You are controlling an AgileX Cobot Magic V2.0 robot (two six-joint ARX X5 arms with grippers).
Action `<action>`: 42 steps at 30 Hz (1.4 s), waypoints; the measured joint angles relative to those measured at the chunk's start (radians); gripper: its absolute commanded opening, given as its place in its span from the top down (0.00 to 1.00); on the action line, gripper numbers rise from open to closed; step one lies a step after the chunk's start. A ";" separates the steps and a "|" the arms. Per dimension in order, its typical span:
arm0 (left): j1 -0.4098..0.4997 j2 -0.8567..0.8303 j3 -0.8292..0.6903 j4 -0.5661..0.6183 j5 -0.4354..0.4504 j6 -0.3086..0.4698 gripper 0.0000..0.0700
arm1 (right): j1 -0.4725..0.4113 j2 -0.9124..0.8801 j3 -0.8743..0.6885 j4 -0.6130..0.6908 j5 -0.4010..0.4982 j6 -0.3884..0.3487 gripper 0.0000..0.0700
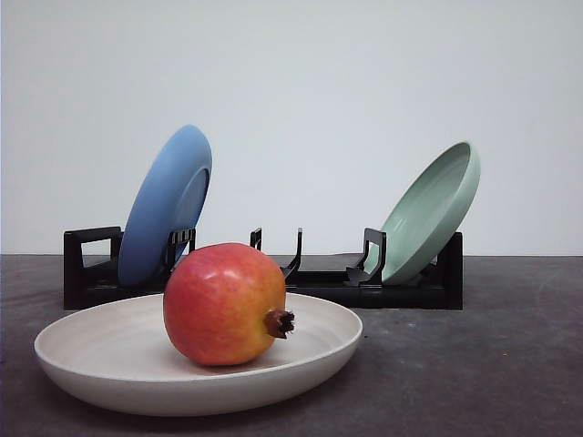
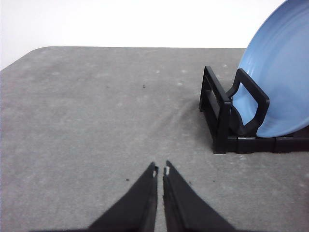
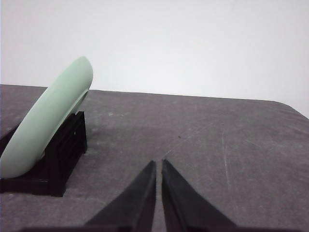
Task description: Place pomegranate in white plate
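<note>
one fruit, one target, and as far as you can judge from the front view the job looks finished: the pomegranate (image 1: 225, 304) sits inside the white plate (image 1: 86, 350), resting on its floor a little right of centre, its brown crown pointing to the right. nothing grips it and nothing hovers over it. behind the plate stands a black rack (image 1: 91, 269), with a blue plate (image 1: 166, 205) leaning in its left end and a pale green plate (image 1: 430, 211) leaning in its right end, both well apart from the fruit. what is left for you, if anything, is only to confirm that the fruit stays put; it looks stable but round, so a knock to the plate could roll it. the wrist views give you what the front camera does not: the left gripper (image 2: 160, 170) has its fingertips pressed nearly together with nothing between them, over bare grey table (image 2: 87, 121), with the rack end and blue plate just beside. the right gripper (image 3: 158, 164) is likewise pressed together and empty, near the green plate's end of the rack.
</note>
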 measured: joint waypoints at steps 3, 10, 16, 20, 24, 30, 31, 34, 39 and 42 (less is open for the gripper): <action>0.000 0.000 0.000 0.000 0.000 0.000 1.00 | 0.000 0.000 0.000 0.000 0.000 0.000 0.98; 0.000 0.000 0.000 0.000 0.000 0.000 1.00 | 0.000 0.000 0.000 0.000 0.000 0.000 0.97; 0.000 0.000 0.000 0.000 0.000 0.000 1.00 | 0.000 0.000 0.000 0.000 0.000 0.000 0.97; 0.000 0.000 0.000 0.000 0.000 0.000 1.00 | 0.000 0.000 0.000 0.000 0.000 0.000 0.98; 0.000 0.000 0.000 0.000 0.000 0.000 1.00 | 0.000 0.000 0.000 0.000 0.000 0.000 0.97; 0.000 0.000 0.000 0.000 0.000 0.000 1.00 | 0.000 0.000 0.000 0.000 0.000 0.000 0.97; 0.000 0.000 0.000 0.000 0.000 0.000 1.00 | 0.000 0.000 0.000 0.000 0.000 0.000 0.97; 0.000 0.000 0.000 0.000 0.000 0.000 1.00 | 0.000 0.000 0.000 0.000 0.000 0.000 0.97; 0.000 0.000 0.000 0.000 0.000 0.000 1.00 | 0.000 0.000 0.000 0.000 0.000 0.000 0.97; 0.000 0.000 0.000 0.000 0.000 0.000 1.00 | 0.000 0.000 0.000 0.000 0.000 0.000 0.97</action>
